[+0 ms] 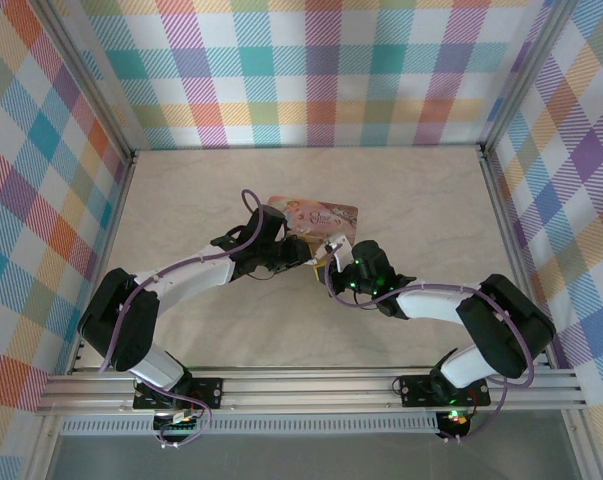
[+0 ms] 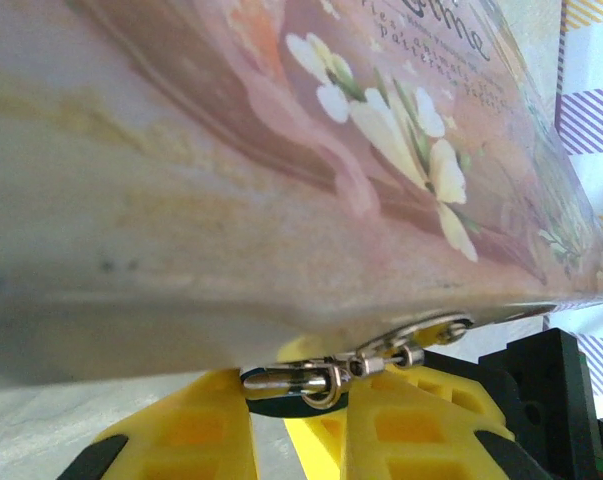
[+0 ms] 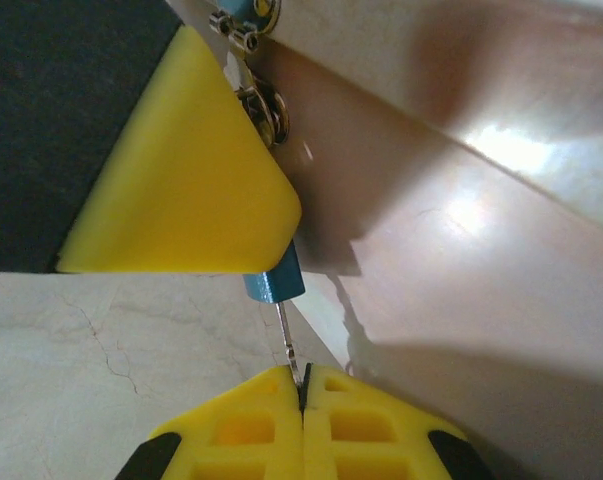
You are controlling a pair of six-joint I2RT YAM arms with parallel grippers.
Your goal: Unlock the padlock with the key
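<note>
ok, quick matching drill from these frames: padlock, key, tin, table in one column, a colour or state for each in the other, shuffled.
Column 1:
1 padlock
2 key
3 tin
4 table

Column 2:
A pink, with white flowers printed on it
B pale, marbled
C blue, poking out from behind one of the left fingers
D thin metal, pinched between the shut right fingers

Pairs: 1-C, 2-D, 3-A, 4-B

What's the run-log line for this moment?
left gripper: holds small blue padlock | right gripper: shut on thin silver key | key: tip at padlock body
</note>
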